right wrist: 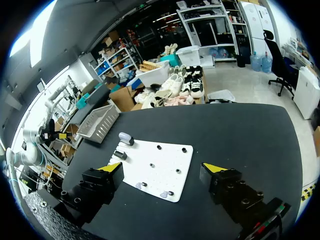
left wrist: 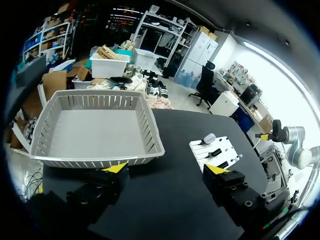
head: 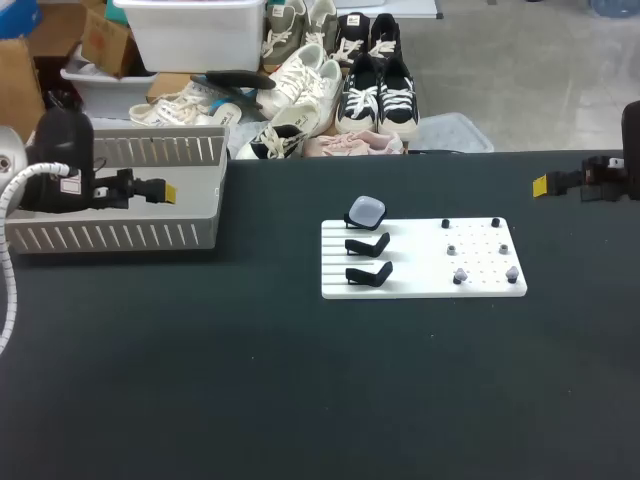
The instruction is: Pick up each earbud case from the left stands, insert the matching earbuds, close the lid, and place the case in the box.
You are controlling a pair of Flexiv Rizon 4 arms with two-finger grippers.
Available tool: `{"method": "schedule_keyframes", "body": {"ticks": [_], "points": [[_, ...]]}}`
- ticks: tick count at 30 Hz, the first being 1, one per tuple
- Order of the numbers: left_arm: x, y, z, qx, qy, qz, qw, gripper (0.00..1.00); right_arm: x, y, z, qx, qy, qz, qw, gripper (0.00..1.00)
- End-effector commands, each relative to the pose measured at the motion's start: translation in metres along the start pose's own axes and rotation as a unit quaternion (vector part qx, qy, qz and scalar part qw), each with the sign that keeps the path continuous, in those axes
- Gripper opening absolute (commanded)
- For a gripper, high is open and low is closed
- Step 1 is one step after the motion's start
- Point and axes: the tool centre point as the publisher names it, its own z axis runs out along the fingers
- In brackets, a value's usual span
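Note:
A white board [head: 423,290] lies mid-table with three black stands on its left side. The farthest stand holds a pale grey earbud case [head: 365,211]; the two nearer stands [head: 368,245] are bare. Small grey earbuds [head: 460,275] sit on pegs on the board's right part. My left gripper [head: 165,190] hangs open over the grey box [head: 120,238] at the far left, holding nothing. My right gripper [head: 540,185] is open and empty at the far right, well away from the board. In the left wrist view the gripper [left wrist: 166,169] faces the box [left wrist: 100,161] and the case [left wrist: 208,137]. In the right wrist view the gripper [right wrist: 161,167] looks down on the board [right wrist: 165,162] and the case [right wrist: 125,137].
The box is empty inside, its slotted walls rising above the black tabletop [head: 250,380]. Wide bare table lies in front of the board and between board and box. My right arm [left wrist: 280,134] shows far off in the left wrist view.

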Motion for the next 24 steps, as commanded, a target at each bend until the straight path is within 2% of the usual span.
{"method": "schedule_keyframes", "body": {"ticks": [1, 5, 9, 13, 15, 19, 24], "points": [[-0.010, -0.006, 0.006, 0.037, -0.003, 0.027, 0.999, 1.00, 0.000, -0.001, 0.001, -0.002, 0.001, 0.000, 1.000, 1.00], [-0.023, -0.021, 0.014, 0.045, -0.011, 0.108, 0.993, 1.00, 0.000, -0.001, 0.001, -0.002, 0.001, 0.000, 1.000, 1.00], [-0.036, -0.038, 0.021, 0.083, -0.031, 0.188, 0.978, 1.00, 0.000, -0.001, 0.001, -0.002, 0.001, 0.000, 1.000, 1.00], [-0.047, -0.050, 0.030, 0.129, -0.026, 0.218, 0.967, 1.00, 0.000, -0.001, 0.001, -0.002, 0.001, 0.000, 1.000, 1.00], [-0.054, -0.057, 0.035, 0.151, -0.025, 0.242, 0.958, 1.00, 0.000, -0.001, 0.001, -0.002, 0.001, 0.000, 1.000, 1.00], [-0.060, -0.067, 0.047, 0.163, -0.033, 0.308, 0.937, 1.00, 0.000, -0.001, 0.001, -0.002, 0.001, 0.000, 1.000, 1.00], [-0.064, -0.079, 0.065, 0.204, -0.009, 0.345, 0.916, 1.00, 0.000, -0.001, 0.001, -0.002, 0.001, 0.000, 1.000, 1.00]]}}
